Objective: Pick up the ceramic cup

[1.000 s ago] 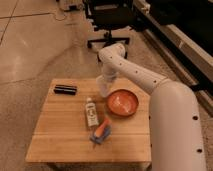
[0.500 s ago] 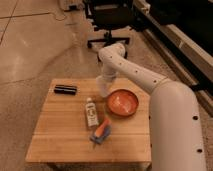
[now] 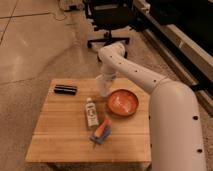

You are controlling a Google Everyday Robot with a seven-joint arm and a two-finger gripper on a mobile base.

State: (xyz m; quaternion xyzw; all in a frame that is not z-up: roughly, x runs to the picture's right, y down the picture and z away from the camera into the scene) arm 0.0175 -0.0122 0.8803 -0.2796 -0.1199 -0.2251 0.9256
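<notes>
The ceramic cup (image 3: pixel 102 90) is a small pale shape at the back middle of the wooden table (image 3: pixel 60 140), just left of the orange-red bowl (image 3: pixel 122 102). My gripper (image 3: pixel 103 85) reaches down from the white arm right onto the cup and covers its upper part. Only the lower pale part of the cup shows beneath it. I cannot tell whether the cup stands on the table or is lifted slightly.
A black oblong object (image 3: pixel 65 89) lies at the back left. A small white labelled bottle (image 3: pixel 91 113) lies in the middle. A blue and orange tool (image 3: pixel 101 132) lies in front of it. A black office chair (image 3: pixel 110 20) stands behind the table.
</notes>
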